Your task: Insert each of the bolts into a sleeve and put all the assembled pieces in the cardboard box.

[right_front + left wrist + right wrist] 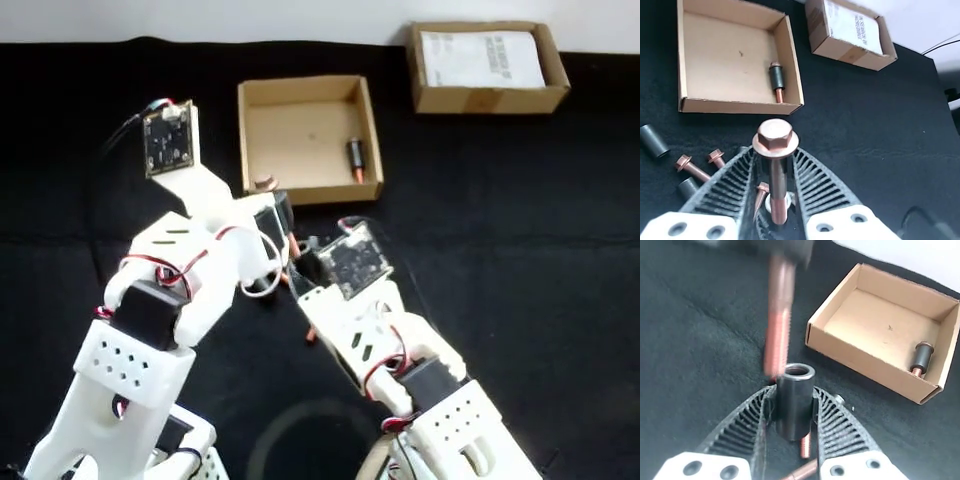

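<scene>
1. Bolt is in the air just short of the box, pinched by the left gripper. The jaws press on its shank right under the hex head.
2. The sleeve is clamped between the jaws of the right gripper, above the black cloth and near the box's front wall.
3. The step in hand looks like insertion, with bolt and sleeve brought together but not yet mated. One assembled piece lies in the box, while loose bolts and loose sleeves wait on the cloth. The task therefore seems at an early stage.
4. The bolt's long axis is close to vertical, head up and threaded tip down, with a slight lean. The sleeve stands upright too, its open bore facing up, so the two axes are nearly parallel.
5. In the right wrist view the bolt's tip sits just beside the sleeve's rim, outside the bore.
6. The next move likely calls for a small sideways shift to centre the tip over the bore, the lean taken out, and then a straight descent along the axis with both grips firm.
</scene>
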